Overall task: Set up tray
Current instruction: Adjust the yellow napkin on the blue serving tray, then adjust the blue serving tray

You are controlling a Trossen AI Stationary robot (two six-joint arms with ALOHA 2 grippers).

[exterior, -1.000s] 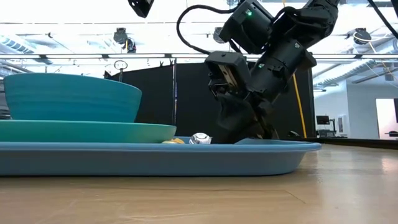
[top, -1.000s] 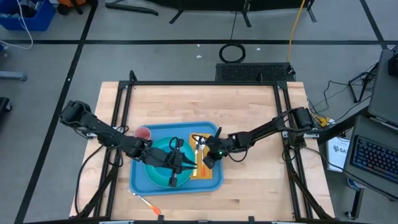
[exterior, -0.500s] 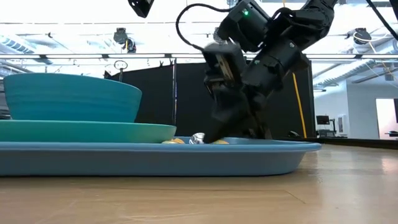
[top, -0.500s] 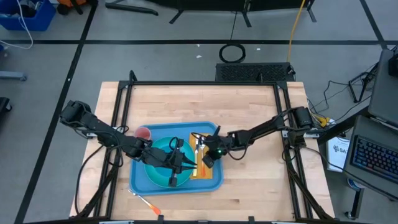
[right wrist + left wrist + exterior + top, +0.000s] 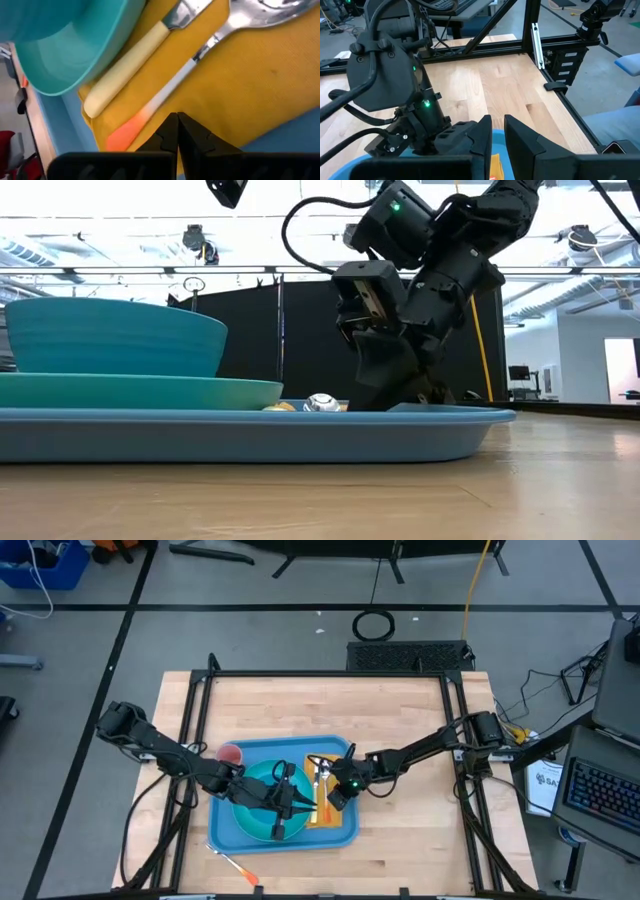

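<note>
Tray (image 5: 228, 833) sits low and centre-left in the high view, carrying a teal bowl (image 5: 262, 802) and a yellow napkin (image 5: 325, 812). Right gripper (image 5: 331, 799), fingers pressed together, hovers over the napkin's cutlery (image 5: 165, 90). Left gripper (image 5: 290, 808) is over the bowl, slightly parted, holding nothing visible.

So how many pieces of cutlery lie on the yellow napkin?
2: a cream-handled utensil next to the plate, and an orange-handled utensil beside it on the napkin. Others may be hidden.

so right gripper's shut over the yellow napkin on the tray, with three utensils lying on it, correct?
Not three: the right wrist view shows two utensils on the napkin, one cream-handled, one orange-tipped. The rest holds: right gripper shut over the napkin on the tray.
</note>
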